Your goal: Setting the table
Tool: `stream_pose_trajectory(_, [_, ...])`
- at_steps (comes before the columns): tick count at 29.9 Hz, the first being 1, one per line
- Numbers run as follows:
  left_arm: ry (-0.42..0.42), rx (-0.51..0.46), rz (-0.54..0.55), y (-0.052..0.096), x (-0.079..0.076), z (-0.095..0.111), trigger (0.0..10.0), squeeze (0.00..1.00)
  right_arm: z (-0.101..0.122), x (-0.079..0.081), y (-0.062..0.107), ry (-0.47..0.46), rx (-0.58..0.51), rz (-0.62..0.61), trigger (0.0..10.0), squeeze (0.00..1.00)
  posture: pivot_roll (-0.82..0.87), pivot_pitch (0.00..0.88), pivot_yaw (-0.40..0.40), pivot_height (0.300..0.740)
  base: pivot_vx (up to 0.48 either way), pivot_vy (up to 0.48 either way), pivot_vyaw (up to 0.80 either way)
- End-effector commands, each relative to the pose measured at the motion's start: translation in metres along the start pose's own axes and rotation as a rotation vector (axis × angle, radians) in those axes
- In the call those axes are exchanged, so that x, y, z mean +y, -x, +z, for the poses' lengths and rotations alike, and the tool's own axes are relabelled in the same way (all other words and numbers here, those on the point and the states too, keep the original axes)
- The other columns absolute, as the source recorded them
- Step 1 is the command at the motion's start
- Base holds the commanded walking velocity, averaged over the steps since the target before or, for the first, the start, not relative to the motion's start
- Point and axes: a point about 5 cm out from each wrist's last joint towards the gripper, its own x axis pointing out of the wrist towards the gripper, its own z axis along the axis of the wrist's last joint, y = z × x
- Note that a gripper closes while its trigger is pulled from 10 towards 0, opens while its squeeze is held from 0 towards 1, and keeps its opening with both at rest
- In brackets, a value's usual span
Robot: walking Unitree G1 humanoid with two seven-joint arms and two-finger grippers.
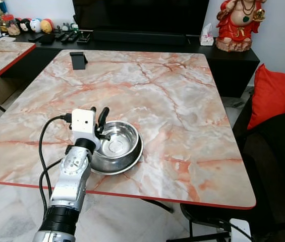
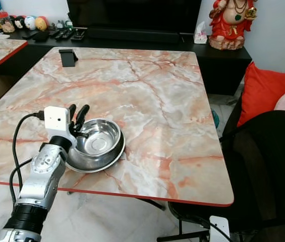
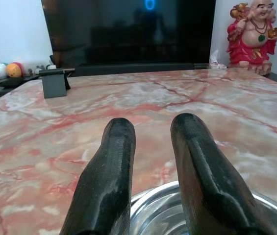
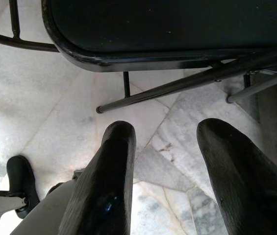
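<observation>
Nearest, the right gripper [image 4: 165,161] hangs low over the pale floor tiles, its fingers spread with nothing between them, beside the legs of a black chair [image 4: 143,29]. On the marble desk [image 1: 147,96], close to its near red edge, a steel bowl [image 1: 116,147] sits upright, mouth up; being round, it has no long axis. The left gripper [image 1: 98,117] stands at the bowl's left rim, fingers slightly parted; the wrist housing hides that rim, so contact cannot be told. Far across the desk stands a small black stand [image 1: 78,60]. Beyond it are a television [image 1: 137,15] and a red figurine [image 1: 239,22].
</observation>
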Motion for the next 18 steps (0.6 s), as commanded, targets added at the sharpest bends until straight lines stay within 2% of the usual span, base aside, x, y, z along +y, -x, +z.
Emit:
stream_pose_trajectory(1, [-0.016, -0.007, 0.007, 0.0008, 0.0008, 0.0017, 10.0, 0.00, 0.0020, -0.0004, -0.0002, 0.009, -0.008, 0.005, 10.0, 0.00, 0.11, 0.000, -0.026, 0.727, 0.000, 0.300, 0.00])
stream_pose_trajectory(18, [-0.021, -0.016, -0.001, -0.0017, -0.0033, 0.0038, 10.0, 0.00, 0.0005, 0.0010, 0.0000, 0.012, -0.004, 0.013, 10.0, 0.00, 0.10, 0.000, -0.016, 0.727, 0.000, 0.298, 0.00])
